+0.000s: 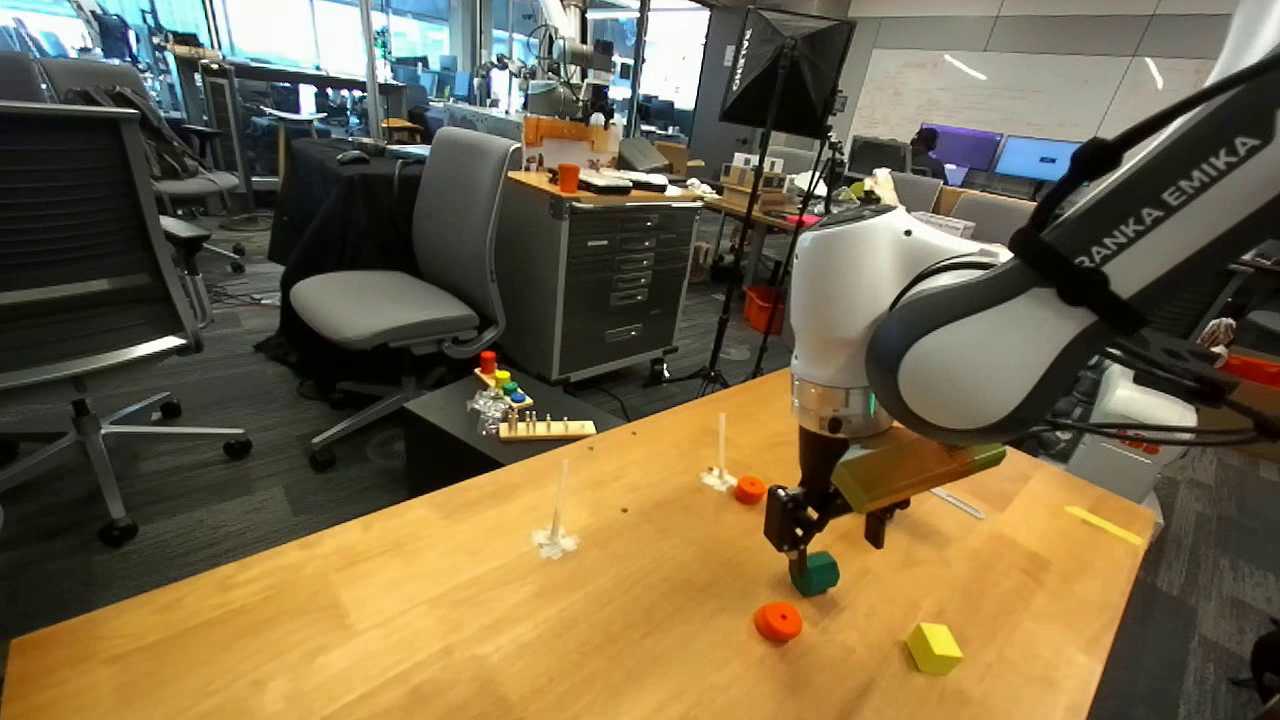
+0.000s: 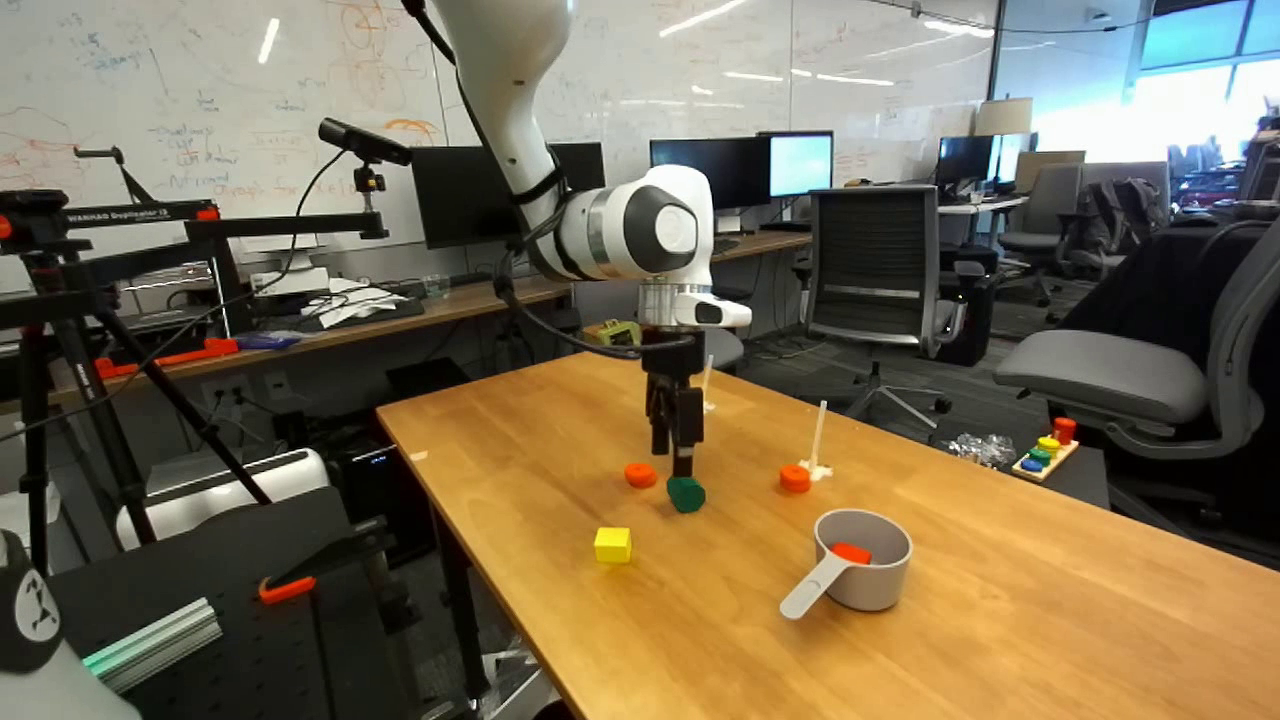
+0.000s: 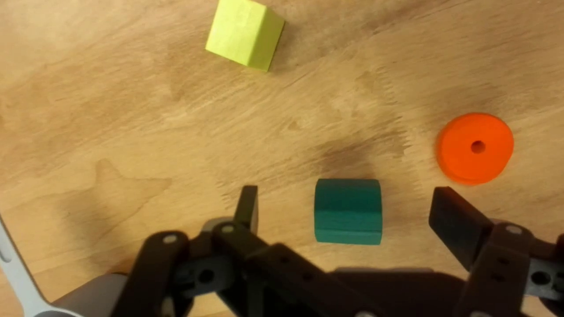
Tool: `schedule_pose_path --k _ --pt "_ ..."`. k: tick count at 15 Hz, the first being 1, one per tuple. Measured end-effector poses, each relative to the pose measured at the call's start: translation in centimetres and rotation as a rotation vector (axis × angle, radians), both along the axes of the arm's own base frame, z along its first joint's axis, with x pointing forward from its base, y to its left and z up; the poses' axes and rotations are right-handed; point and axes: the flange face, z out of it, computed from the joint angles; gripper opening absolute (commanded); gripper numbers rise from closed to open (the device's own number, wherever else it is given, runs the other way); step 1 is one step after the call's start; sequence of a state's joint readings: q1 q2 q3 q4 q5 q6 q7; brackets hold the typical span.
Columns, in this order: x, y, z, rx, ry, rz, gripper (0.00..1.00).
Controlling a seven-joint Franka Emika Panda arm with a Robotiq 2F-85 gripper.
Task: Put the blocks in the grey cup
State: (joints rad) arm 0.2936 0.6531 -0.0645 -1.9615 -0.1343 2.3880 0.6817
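Wooden table (image 2: 500, 430), robot arm (image 2: 690, 200) arched over it. Claw (image 3: 346, 209) pointing down, its fingers (image 3: 460, 229) spread well apart. Green block (image 3: 348, 215) on the wood under the gap between them; the wrist view shows bare strips of table either side of it, so it is ungripped. Fingertip height over the wood: several centimetres.

Grey cup (image 2: 880, 590) upright on the same table in an exterior view, its handle (image 2: 812, 588) sticking out, red block (image 2: 851, 553) lying inside.

Yellow block (image 2: 612, 545) set apart from the green one, nearer the table's edge. An orange disc (image 2: 640, 476) flat near the green block, small hole in its middle. A second orange disc (image 2: 795, 479) just beside the foot of a white stick (image 2: 818, 437); another white stick (image 1: 561, 500) farther along, whitish clump (image 1: 555, 543) at its base.

Past the table, a grey chair (image 1: 385, 305) and a low black stand (image 1: 450, 450) bearing a peg toy (image 1: 503, 378).
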Motion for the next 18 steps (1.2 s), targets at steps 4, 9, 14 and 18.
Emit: schedule_pose_path --k 4,9,14,18 --pt "0.8 -0.9 -1.1 0.006 0.009 0.012 1.0" --pt "2.1 -0.9 -2.2 0.025 0.011 0.033 1.0" --pt "2.5 -0.9 -3.5 0.038 0.028 0.05 0.68" --pt "2.6 -1.7 -4.1 0.05 0.039 0.042 0.35"
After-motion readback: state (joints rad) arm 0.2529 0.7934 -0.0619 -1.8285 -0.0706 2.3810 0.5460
